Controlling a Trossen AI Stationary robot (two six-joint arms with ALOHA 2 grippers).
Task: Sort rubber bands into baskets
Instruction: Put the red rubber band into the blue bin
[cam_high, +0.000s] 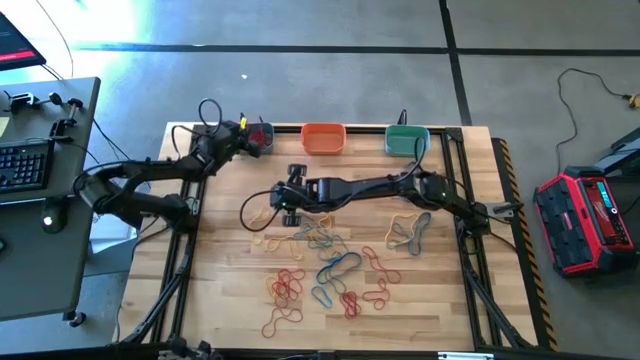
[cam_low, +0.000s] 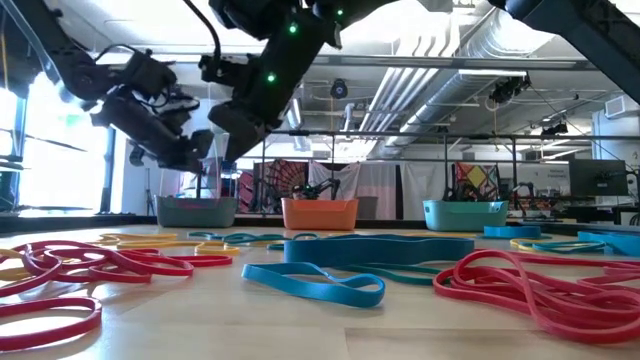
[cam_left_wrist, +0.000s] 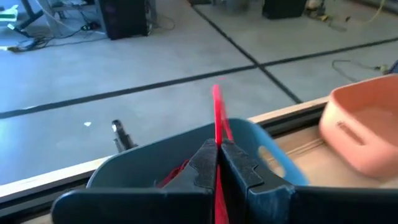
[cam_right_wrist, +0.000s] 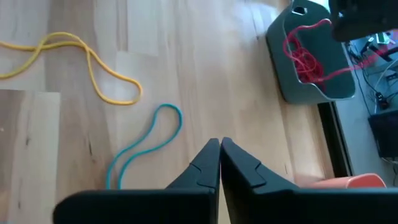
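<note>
I have the left hand (cam_left_wrist: 217, 163) over the grey-blue basket (cam_high: 258, 137) at the counter's far left corner, clenched on a red band (cam_left_wrist: 217, 118) that stands up between the fingers above the basket's rim; more red bands (cam_right_wrist: 305, 59) already lie inside it. The orange basket (cam_high: 323, 138) sits just beside it along the far edge, and the teal basket (cam_high: 406, 140) further right, each apart from its neighbour. The right hand (cam_right_wrist: 220, 163) hovers over the counter (cam_high: 450, 290) left of centre, fingers closed together with nothing between them, above a teal band (cam_right_wrist: 146, 146) and near a yellow band (cam_right_wrist: 93, 62). The loose rubber bands (cam_high: 320, 265) cluster in the middle and toward the near edge, red ones mostly nearest that edge, with a small grey-teal clump (cam_high: 410, 232) off to the right. Bare wood stays open along the far edge in front of the baskets and at the near right corner.
</note>
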